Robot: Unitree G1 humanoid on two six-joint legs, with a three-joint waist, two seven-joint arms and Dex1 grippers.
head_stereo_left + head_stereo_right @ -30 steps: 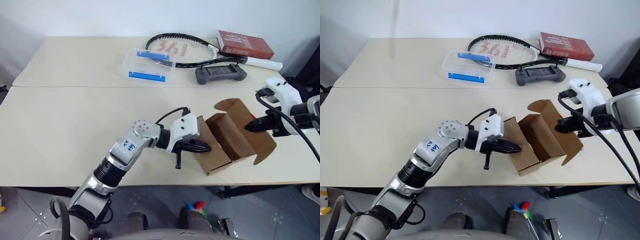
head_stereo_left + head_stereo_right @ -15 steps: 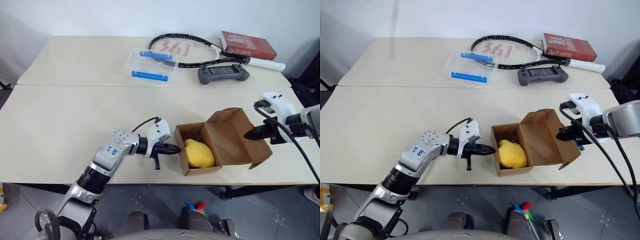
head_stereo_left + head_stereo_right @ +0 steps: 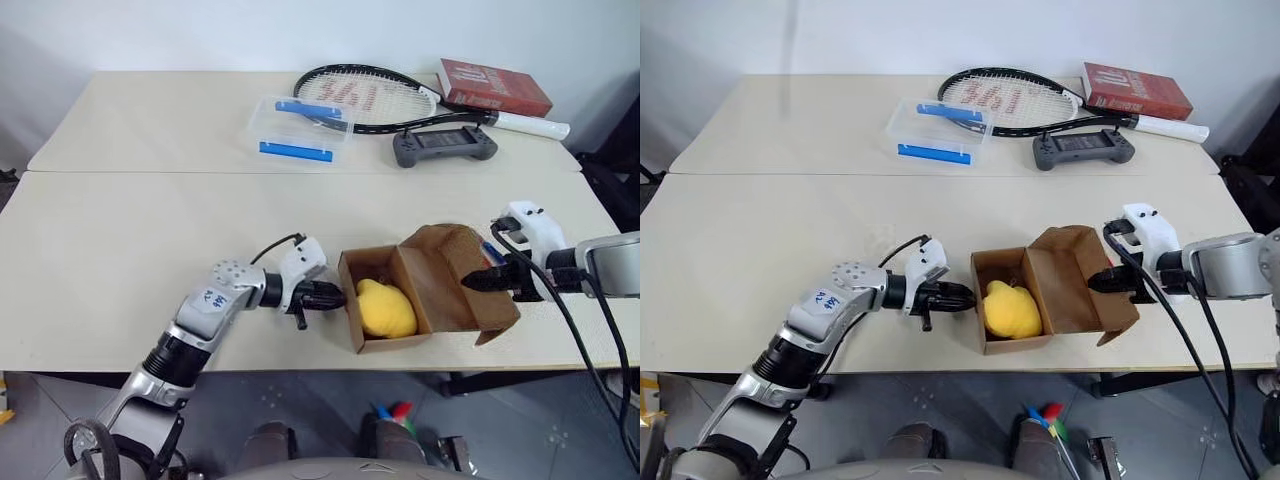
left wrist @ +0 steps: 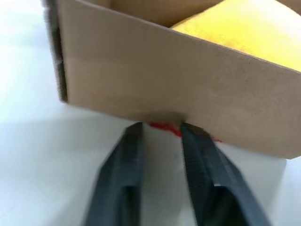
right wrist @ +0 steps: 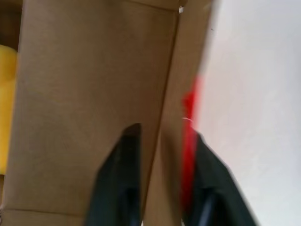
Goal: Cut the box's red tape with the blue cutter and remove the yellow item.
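Likely soft and light, the yellow item (image 3: 386, 309) should squeeze at its bulging middle; my left end effector (image 3: 334, 295) and right end effector (image 3: 471, 283) both stand parted, empty.

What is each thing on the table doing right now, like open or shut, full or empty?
Brown cardboard box: open, flaps spread, standing on the table.
Soft yellow lump: inside the box, not taken out.
Red tape: on the open lid flap.
Left claw: fingers parted, at the box's left wall, empty.
Right claw: fingers astride the open lid flap.
Clear plastic case with blue clips: lid on.
Red hardcover book: closed, lying flat.
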